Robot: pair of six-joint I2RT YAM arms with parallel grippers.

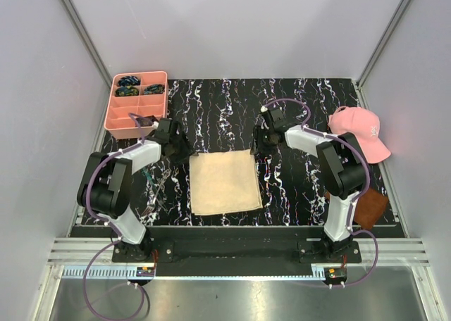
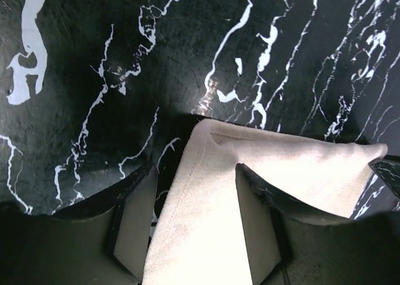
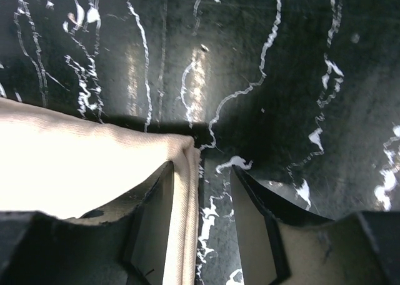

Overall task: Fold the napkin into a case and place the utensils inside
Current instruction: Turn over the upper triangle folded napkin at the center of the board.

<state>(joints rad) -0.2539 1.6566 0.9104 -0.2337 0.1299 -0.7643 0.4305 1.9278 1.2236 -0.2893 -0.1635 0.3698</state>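
Two sets of jaws sit at the far corners of the napkin, which lies flat and roughly square on the black marble surface, front-centre betw. the arms.

L jaws: partly open, low over the far-left corner. Wrist view shows the cloth corner lying in the gap betw. the fingers, not pinched.

R jaws: also parted, at the far-right corner. The cloth edge rests against one finger; the other is clear of it w/ bare marble betw.

Pink tray at far left holds small dark blue-green items. Pink cap sits at the right edge. Brown square is partly hidden behind R arm.
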